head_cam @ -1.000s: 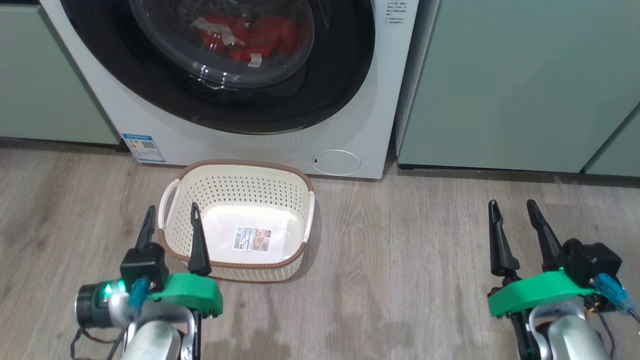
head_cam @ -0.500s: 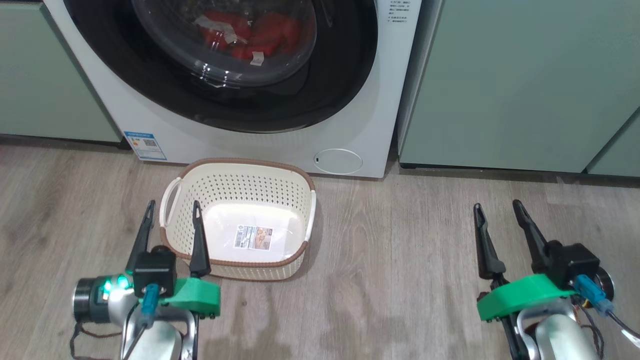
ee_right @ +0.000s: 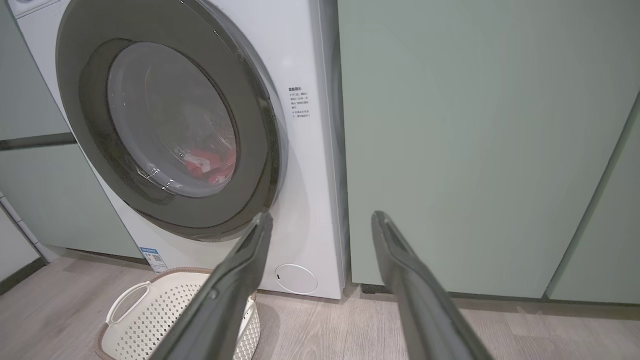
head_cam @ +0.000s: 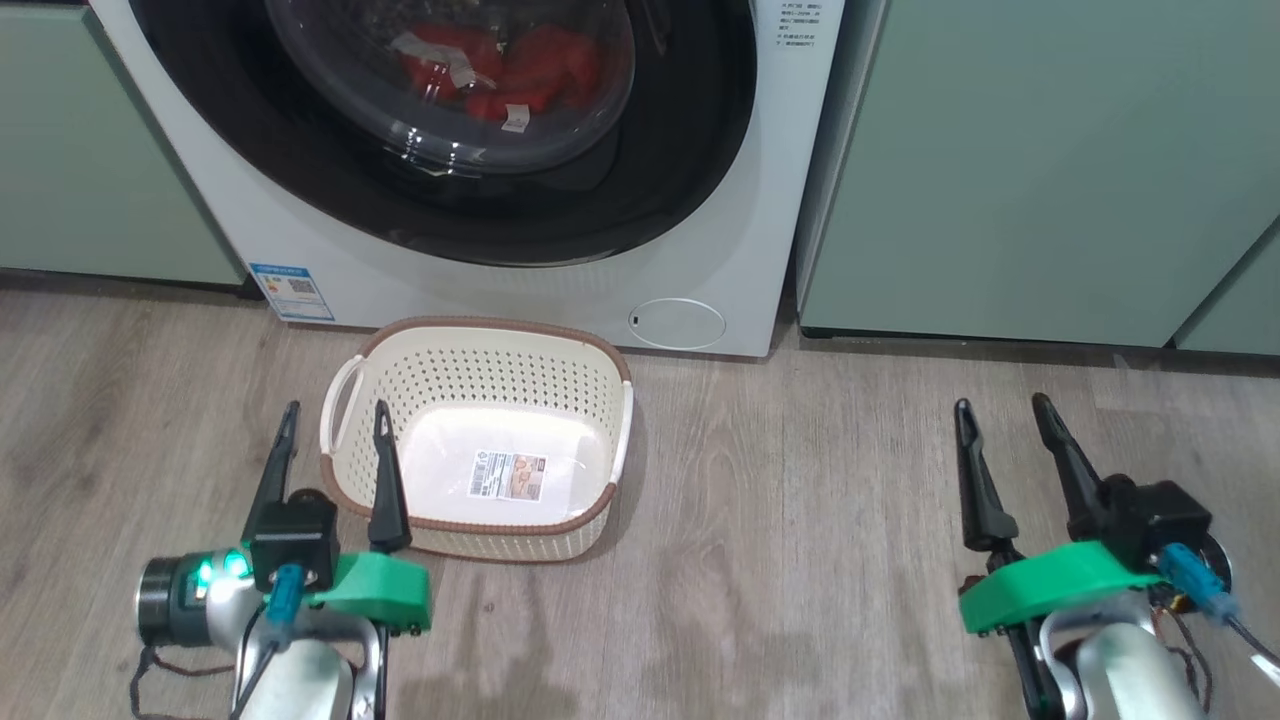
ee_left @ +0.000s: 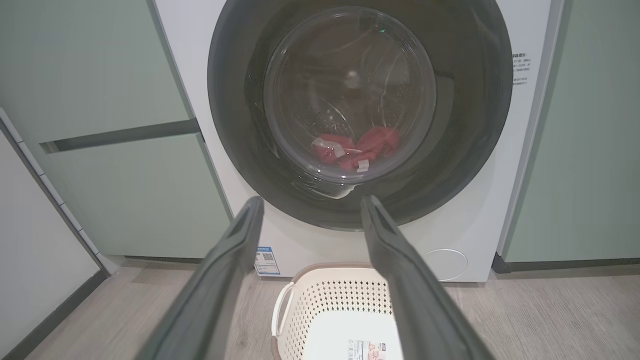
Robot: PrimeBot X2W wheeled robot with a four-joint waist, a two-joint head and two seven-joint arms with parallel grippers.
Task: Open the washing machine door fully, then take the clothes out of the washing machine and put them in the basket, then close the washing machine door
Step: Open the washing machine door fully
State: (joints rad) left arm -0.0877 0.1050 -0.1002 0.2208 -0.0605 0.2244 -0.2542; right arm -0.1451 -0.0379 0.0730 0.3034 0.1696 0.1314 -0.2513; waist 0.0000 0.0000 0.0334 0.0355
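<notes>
The white washing machine (head_cam: 760,180) stands ahead with its black-rimmed round door (head_cam: 690,150) closed against the front. Red clothes (head_cam: 530,70) lie behind the smoky window, seen also in the left wrist view (ee_left: 360,147) and the right wrist view (ee_right: 210,162). The cream basket (head_cam: 440,370) sits on the floor before the machine, holding only a label sticker (head_cam: 508,476). My left gripper (head_cam: 332,422) is open and hovers at the basket's near left corner. My right gripper (head_cam: 1000,415) is open over bare floor to the right.
Pale green cabinets (head_cam: 1040,170) flank the machine on both sides (head_cam: 90,150). Wood-look floor (head_cam: 800,500) spreads between the basket and my right gripper. A round filter cover (head_cam: 678,323) and a blue label (head_cam: 291,291) mark the machine's lower front.
Both arms shifted slightly; the left gripper drifted a little left and its fingers stayed open, the right gripper moved left then edged back. The head view moved slightly. Door stays closed.
</notes>
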